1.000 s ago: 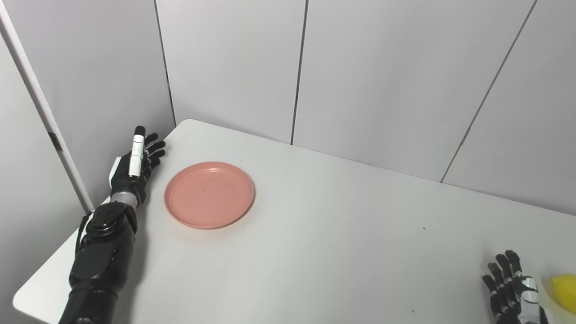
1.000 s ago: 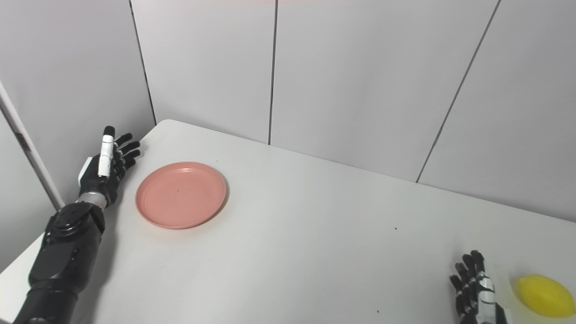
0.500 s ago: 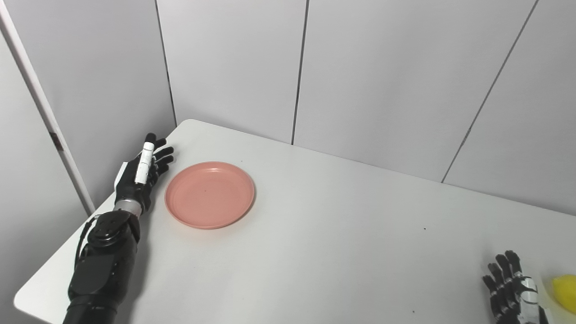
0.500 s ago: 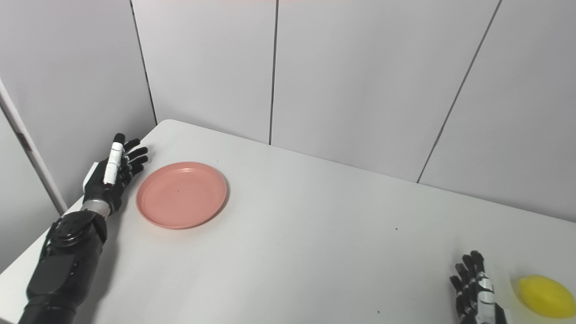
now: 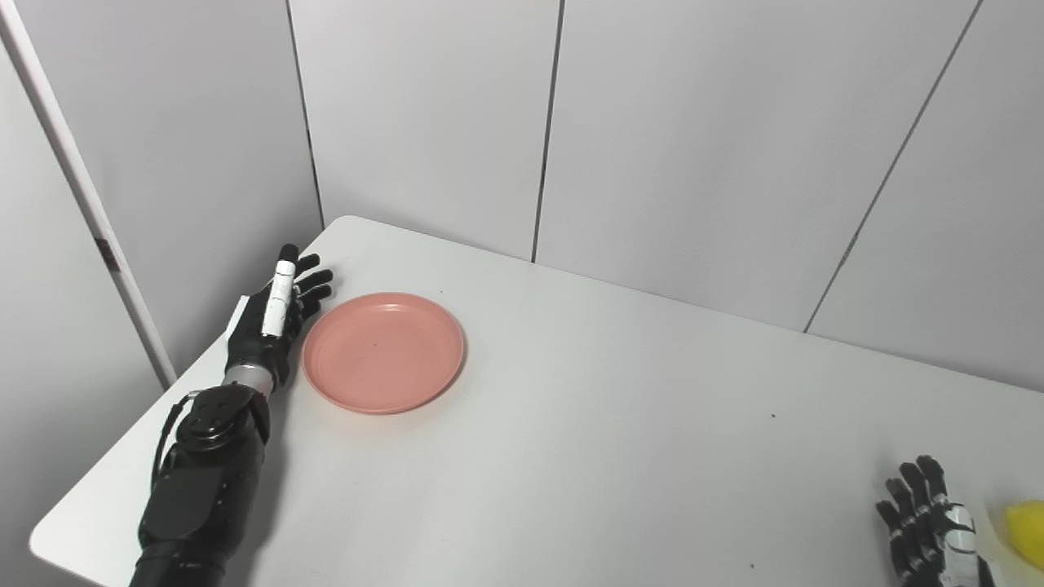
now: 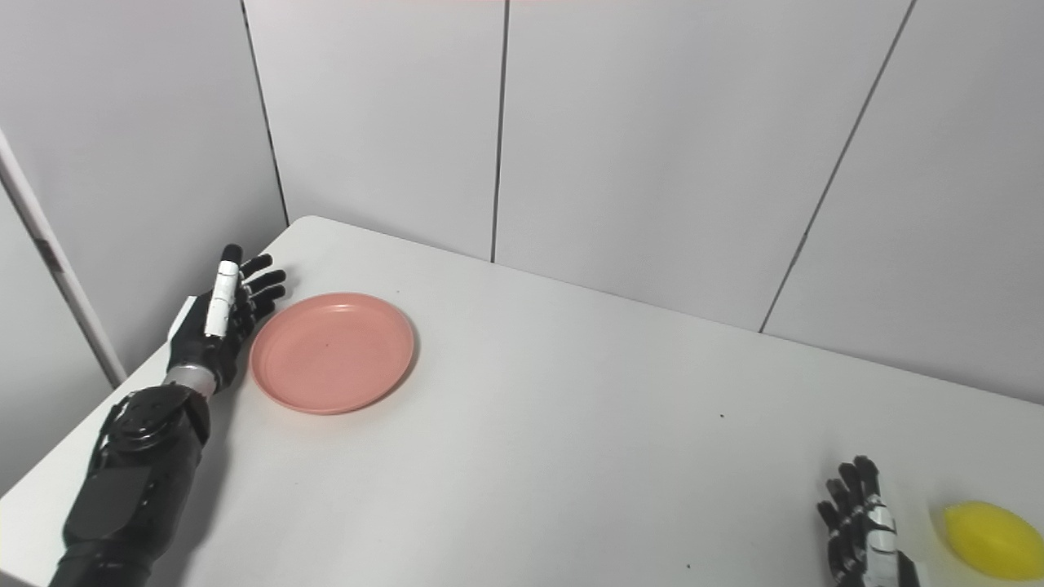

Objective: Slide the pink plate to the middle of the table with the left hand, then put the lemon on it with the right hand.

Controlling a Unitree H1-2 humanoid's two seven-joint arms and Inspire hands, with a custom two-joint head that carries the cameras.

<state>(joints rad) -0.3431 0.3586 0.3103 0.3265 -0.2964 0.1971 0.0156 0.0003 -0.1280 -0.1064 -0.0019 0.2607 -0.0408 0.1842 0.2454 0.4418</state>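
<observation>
A round pink plate (image 5: 382, 352) lies on the white table (image 5: 587, 424) toward its far left. My left hand (image 5: 276, 318) stands edge-up right beside the plate's left rim, open, fingers stretched toward the back; whether it touches the rim I cannot tell. A yellow lemon (image 6: 993, 541) rests near the table's front right corner. My right hand (image 6: 863, 535) lies open on the table just left of the lemon, apart from it and partly cut off by the bottom edge.
Grey wall panels (image 5: 669, 139) close off the back and left of the table. The table's rounded far-left corner (image 5: 347, 222) lies just behind my left hand. A white post (image 5: 77, 191) leans at the far left.
My left hand has moved right, from the table's left edge up to the plate's left rim. The plate, the lemon and my right hand stay put. The camera has shifted slightly.
</observation>
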